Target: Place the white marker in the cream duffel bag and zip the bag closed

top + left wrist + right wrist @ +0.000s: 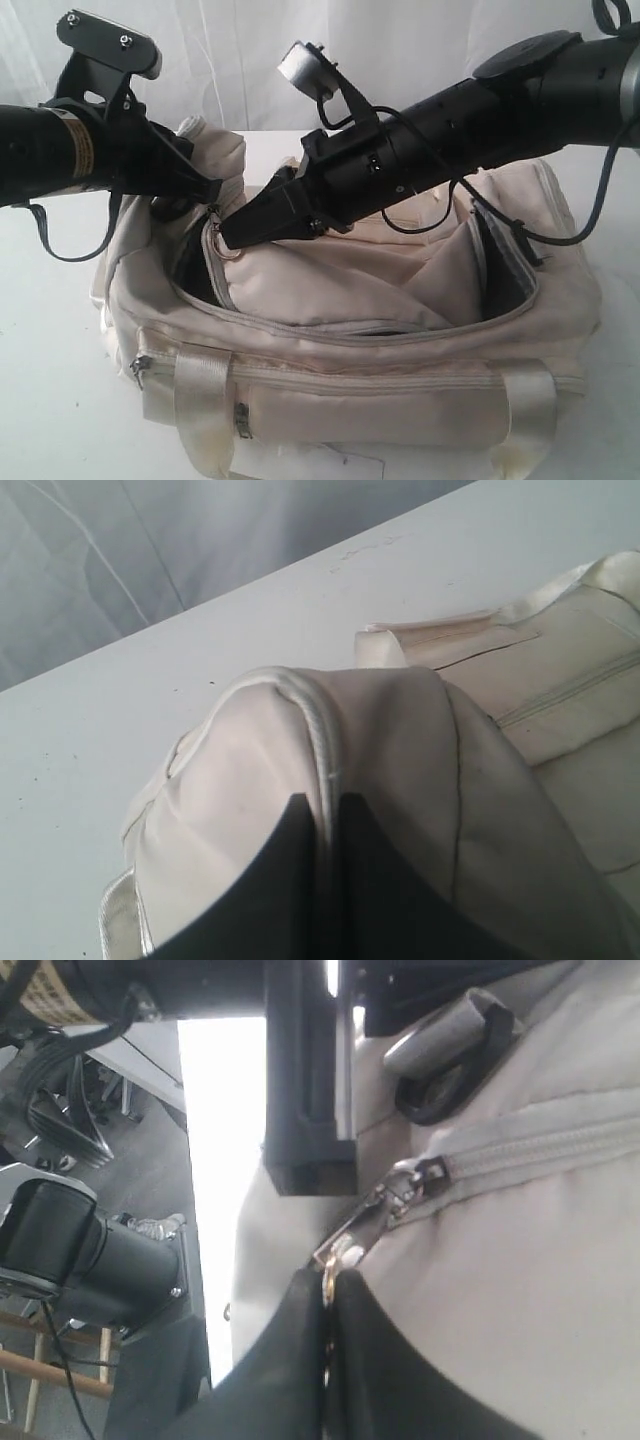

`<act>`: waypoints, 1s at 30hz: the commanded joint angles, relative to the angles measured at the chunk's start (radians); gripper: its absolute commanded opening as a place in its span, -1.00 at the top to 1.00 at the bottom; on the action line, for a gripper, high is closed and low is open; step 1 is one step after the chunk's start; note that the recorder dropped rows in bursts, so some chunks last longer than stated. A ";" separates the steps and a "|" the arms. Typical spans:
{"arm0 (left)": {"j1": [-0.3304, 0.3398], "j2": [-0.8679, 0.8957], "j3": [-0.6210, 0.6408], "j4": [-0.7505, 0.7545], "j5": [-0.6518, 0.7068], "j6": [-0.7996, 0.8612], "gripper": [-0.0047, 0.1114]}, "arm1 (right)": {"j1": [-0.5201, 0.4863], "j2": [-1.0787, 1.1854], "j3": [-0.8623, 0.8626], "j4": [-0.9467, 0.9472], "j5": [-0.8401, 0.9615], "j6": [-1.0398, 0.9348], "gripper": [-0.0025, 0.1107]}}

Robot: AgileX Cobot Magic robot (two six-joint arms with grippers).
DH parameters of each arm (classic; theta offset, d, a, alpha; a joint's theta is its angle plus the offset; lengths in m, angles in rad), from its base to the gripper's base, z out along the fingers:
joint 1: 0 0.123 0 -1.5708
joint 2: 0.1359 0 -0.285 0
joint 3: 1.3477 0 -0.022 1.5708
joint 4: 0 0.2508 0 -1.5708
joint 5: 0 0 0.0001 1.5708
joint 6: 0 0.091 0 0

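Observation:
The cream duffel bag (pixel 400 400) lies on the table with its top zipper open along most of its length, showing the dark inside. My left gripper (pixel 212 192) is shut on a piped seam (pixel 318 730) at the bag's left end (pixel 420 750), and its tips (pixel 325 800) pinch that fabric. My right gripper (pixel 228 236) reaches across to the left end of the opening. It is shut (pixel 328 1278) on the metal zipper pull (pixel 350 1240), just below the slider (pixel 410 1182). The white marker is not in view.
The bag sits on a white table (pixel 50 400) with a pale curtain behind. Glossy webbing handles (pixel 205 400) hang over the bag's front pocket, whose zipper tab (pixel 140 368) sits at its left. A grey clip (pixel 450 1050) lies beside the left arm's finger (pixel 305 1110).

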 commanded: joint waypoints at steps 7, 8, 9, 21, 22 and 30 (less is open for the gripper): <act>0.003 -0.015 -0.013 0.018 0.020 -0.008 0.92 | 0.000 -0.022 -0.002 -0.020 -0.030 0.013 0.96; 0.003 -0.015 -0.013 0.018 0.020 -0.008 0.92 | 0.000 -0.022 -0.002 -0.020 -0.057 0.013 0.96; 0.003 -0.015 -0.013 0.018 0.020 -0.008 0.92 | 0.000 -0.022 -0.002 -0.020 -0.080 0.013 0.96; 0.003 -0.015 -0.013 0.018 0.020 -0.008 0.92 | 0.000 0.034 -0.082 -0.020 -0.151 0.013 0.96; 0.003 -0.015 -0.013 0.018 0.020 -0.008 0.92 | 0.000 0.045 -0.099 -0.020 -0.151 0.013 0.96; 0.003 -0.015 -0.013 0.018 0.022 -0.008 0.92 | 0.000 0.071 -0.130 -0.026 -0.071 0.047 0.85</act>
